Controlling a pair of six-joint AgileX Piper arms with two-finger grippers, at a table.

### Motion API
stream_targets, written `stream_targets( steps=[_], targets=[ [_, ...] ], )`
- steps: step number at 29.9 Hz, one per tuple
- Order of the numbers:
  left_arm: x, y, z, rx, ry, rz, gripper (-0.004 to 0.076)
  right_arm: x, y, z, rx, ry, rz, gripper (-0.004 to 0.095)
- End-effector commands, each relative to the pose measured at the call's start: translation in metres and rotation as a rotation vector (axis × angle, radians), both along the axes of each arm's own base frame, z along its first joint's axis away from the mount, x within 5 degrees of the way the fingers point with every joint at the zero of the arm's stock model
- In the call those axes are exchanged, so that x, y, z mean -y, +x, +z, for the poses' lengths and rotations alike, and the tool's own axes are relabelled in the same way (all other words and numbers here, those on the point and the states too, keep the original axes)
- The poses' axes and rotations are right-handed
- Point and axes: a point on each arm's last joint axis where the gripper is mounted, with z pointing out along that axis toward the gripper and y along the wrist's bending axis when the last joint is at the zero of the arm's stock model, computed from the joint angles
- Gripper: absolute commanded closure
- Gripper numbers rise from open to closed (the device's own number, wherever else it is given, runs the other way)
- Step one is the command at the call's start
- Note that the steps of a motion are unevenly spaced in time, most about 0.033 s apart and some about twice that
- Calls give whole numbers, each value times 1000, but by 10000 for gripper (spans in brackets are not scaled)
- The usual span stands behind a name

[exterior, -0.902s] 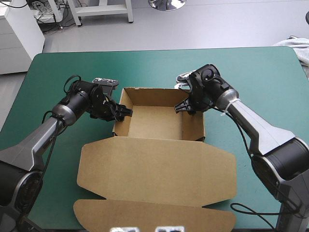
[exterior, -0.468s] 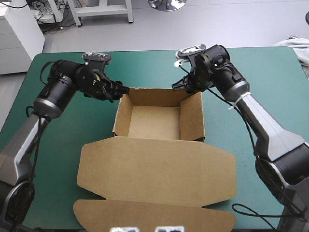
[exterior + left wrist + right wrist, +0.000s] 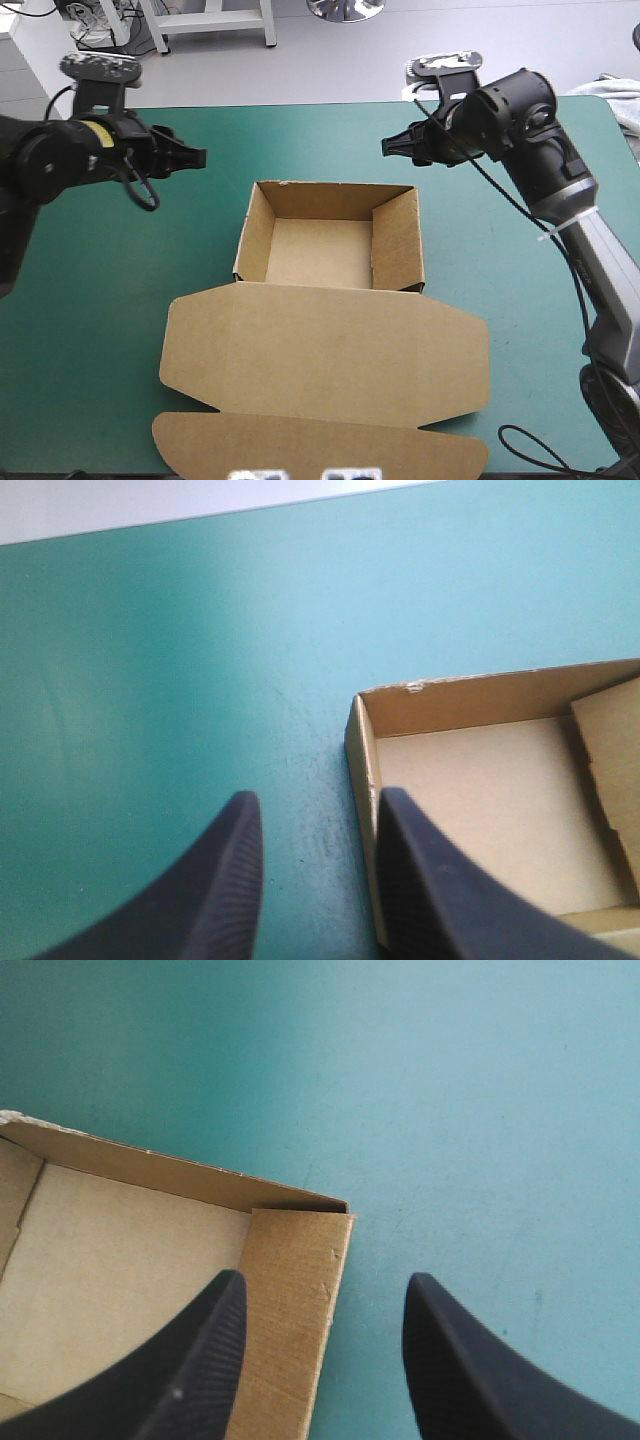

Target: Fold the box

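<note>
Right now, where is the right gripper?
High view: the right gripper hangs open over the teal-green cover, past the far right corner of the box.

Left wrist view: box [image 3: 490, 800] running out of frame, only its far left corner showing. One black finger [image 3: 430, 900] of the left gripper [image 3: 315, 795] is covering the near stretch of the left wall [image 3: 362, 770].

Right wrist view: only the far right corner showing, with a finger of the right gripper [image 3: 325, 1277] overlapping the tray floor [image 3: 120, 1250].

High view: near flap [image 3: 320, 450] being clipped at the frame edge (same for a pale cloth [image 3: 615, 100] at the far right corner of the teal-green cover [image 3: 560, 250]).
</note>
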Motion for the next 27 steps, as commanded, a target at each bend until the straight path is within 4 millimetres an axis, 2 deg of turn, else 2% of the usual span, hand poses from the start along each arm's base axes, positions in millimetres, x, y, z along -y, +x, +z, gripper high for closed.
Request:
stream_targets(
  steps=[1,2,7,10,19,27],
  targets=[
    [-15,-48,17,50,-31,-23,670,20,-11,17,4,90,-27,449],
    [-19,-56,17,57,-27,-18,730,22,-8,12,-20,104,-32,449],
    [-33,-90,0,52,5,-32,734,22,2,-15,-120,105,-34,449],
    [-40,-109,-17,49,6,-35,734,19,9,-34,-179,83,-36,449],
    [-58,-157,-89,46,20,-48,734,4,30,-94,-371,53,1,449],
    [-67,-183,-158,-24,35,-60,734,-9,50,-136,-486,54,13,450]
  ],
)
